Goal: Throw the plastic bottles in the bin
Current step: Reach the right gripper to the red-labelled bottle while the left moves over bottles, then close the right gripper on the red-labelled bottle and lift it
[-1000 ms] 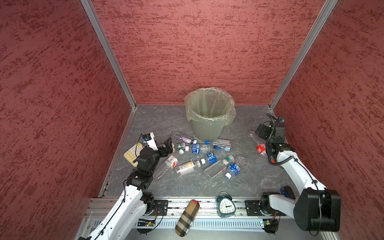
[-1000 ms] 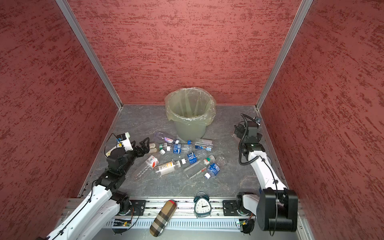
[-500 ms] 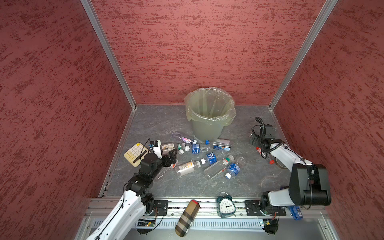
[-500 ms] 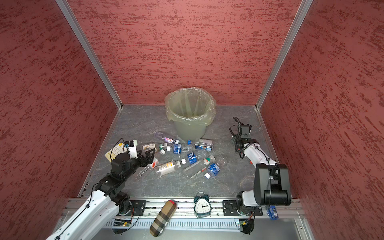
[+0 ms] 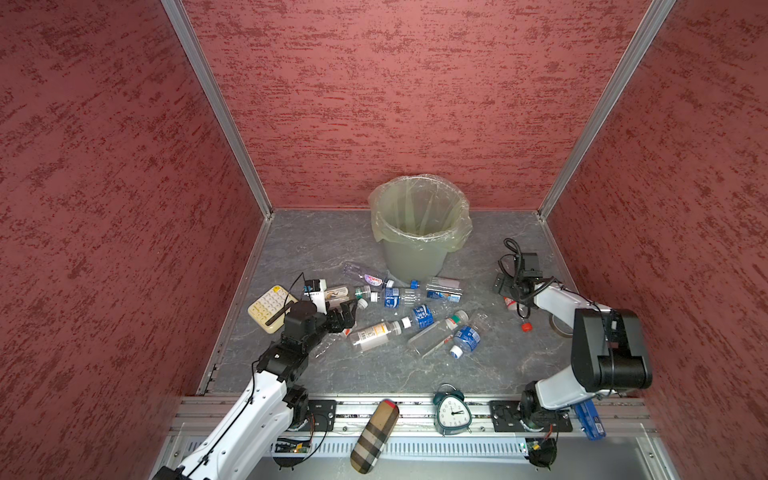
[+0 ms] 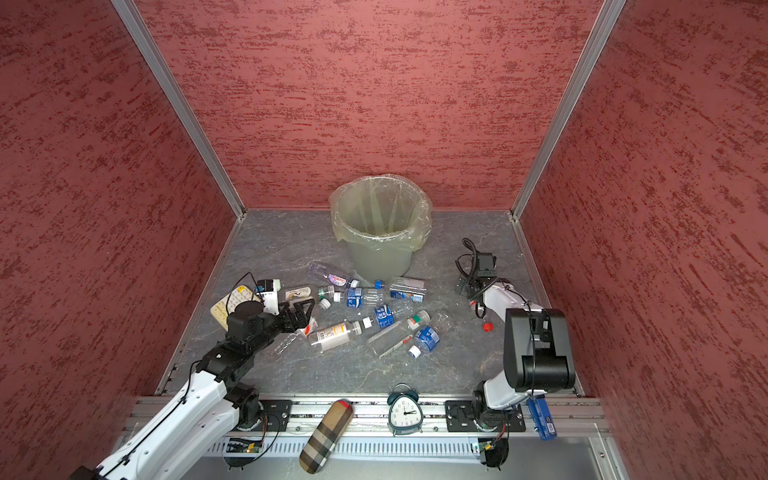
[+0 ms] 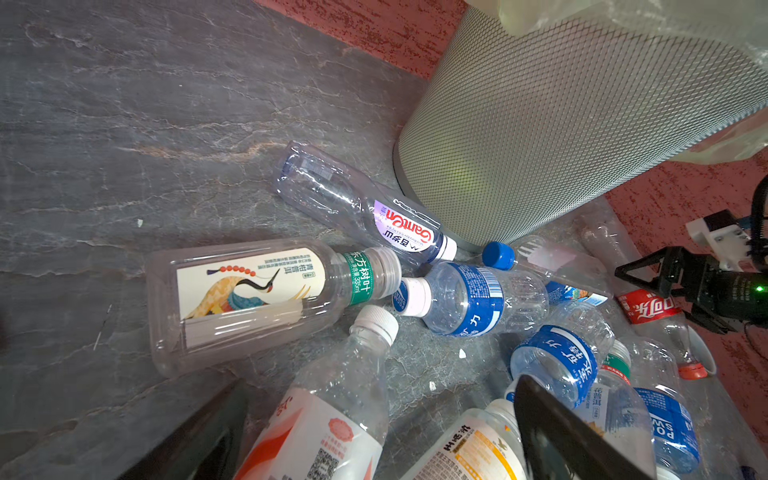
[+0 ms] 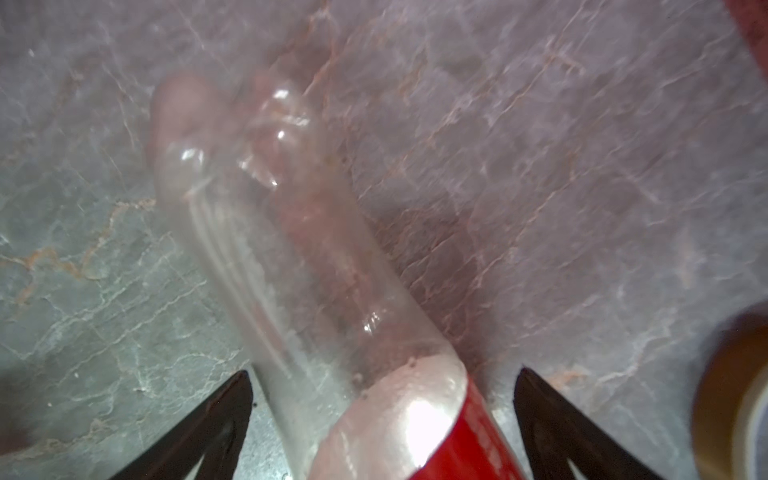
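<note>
The right gripper (image 8: 382, 374) is wide open around a red-label bottle (image 8: 299, 249) lying on the floor (image 5: 324, 241), off to the side of the bin (image 5: 415, 257). Round and slick, it may roll or pop out when squeezed. The left gripper (image 5: 347, 311), open too, may knock the other plastic bottles (image 5: 419, 318) piled in front of the bin.

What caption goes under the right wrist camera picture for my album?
Right gripper, fingers open on either side of a clear red-labelled bottle lying on the grey floor.
</note>
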Controlling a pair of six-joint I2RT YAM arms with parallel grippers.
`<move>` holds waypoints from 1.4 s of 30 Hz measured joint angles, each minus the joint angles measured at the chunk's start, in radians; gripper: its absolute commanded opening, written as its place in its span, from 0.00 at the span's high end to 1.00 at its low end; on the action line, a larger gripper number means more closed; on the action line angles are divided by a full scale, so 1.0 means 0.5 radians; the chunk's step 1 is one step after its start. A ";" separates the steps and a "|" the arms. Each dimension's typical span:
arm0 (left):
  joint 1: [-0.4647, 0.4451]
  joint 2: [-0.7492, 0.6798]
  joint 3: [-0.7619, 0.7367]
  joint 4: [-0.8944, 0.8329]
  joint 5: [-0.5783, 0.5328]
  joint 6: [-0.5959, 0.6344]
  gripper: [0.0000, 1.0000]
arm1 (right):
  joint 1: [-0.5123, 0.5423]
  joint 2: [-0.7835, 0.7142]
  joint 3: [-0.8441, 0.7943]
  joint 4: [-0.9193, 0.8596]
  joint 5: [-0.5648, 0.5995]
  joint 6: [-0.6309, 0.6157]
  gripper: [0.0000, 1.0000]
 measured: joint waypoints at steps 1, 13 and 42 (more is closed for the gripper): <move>0.005 0.000 0.000 0.004 0.006 -0.001 0.01 | 0.008 -0.001 0.000 -0.002 -0.002 -0.001 0.02; 0.020 0.043 0.000 0.017 0.040 -0.005 0.00 | 0.087 0.022 0.006 -0.011 0.002 -0.027 0.19; 0.056 0.082 0.000 0.025 0.056 -0.038 0.01 | 0.250 -0.012 0.018 -0.096 0.163 -0.047 0.49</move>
